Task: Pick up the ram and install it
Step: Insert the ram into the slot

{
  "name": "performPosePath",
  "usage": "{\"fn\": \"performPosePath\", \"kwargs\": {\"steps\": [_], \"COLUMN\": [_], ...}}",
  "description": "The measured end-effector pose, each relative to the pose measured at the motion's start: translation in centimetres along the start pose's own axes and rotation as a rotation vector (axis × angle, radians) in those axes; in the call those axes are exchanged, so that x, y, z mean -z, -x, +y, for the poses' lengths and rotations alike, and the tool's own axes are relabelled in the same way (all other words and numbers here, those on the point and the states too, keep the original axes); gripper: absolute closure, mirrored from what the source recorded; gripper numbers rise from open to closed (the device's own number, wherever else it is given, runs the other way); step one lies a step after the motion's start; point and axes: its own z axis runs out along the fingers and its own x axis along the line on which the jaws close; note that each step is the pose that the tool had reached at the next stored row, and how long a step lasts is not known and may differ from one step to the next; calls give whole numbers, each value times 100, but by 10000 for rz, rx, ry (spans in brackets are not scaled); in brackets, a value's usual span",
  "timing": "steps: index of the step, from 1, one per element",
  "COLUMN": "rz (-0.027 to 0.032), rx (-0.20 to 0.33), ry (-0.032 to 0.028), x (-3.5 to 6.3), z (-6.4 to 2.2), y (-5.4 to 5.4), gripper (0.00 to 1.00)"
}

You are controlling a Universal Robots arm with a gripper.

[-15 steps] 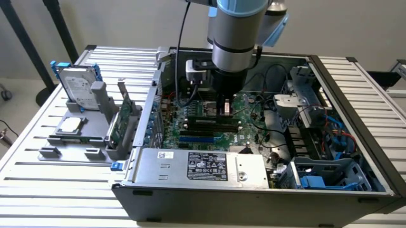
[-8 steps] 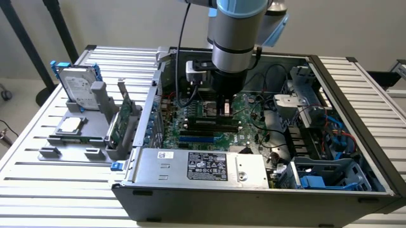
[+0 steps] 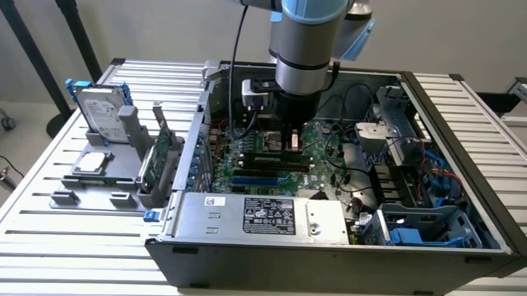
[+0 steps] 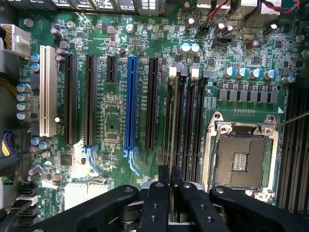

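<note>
Inside the open computer case [image 3: 329,256], over the motherboard [image 4: 116,121]: arm [image 3: 309,43] reaches straight down, pincer [image 3: 290,143] low above the board.

Wrist view: pincer [image 4: 171,170] fingers [image 4: 163,176] pressed nearly together, pinching a thin strip seen edge-on, which is the ram [image 4: 172,125]. Ram runs out from the fingertips as a pale line. It lies along the first of the black memory slots [image 4: 193,121], the one with a white latch at its far end. Seated in that slot or just above it: cannot tell.

Remaining memory slots sit just beside the pincer on one side, with the CPU socket [image 4: 240,159] beyond them. On the pincer's other side comes a black expansion slot, then the blue slot [image 4: 129,101].

Exterior view: silver power supply [image 3: 263,216] near the pincer, along the case's front edge. Well apart from the pincer, toward the exterior view's left, a grey rack [image 3: 62,198] sits on the slatted tabletop [image 3: 74,246]. It carries the hard drive [image 3: 103,111] with blue rails and the green expansion card [image 3: 158,154], both standing.
</note>
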Motion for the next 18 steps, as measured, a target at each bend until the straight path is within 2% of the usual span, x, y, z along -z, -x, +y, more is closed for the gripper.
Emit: {"fn": "performPosePath", "kwargs": {"steps": [5,14,18], "rz": [50,192,214], "rx": [-2,-2,-2], "ry": [0,4,4], "x": [-15,-31,-36], "z": [1,0,-1], "y": [12,26,32], "gripper": [86,86,86]}}
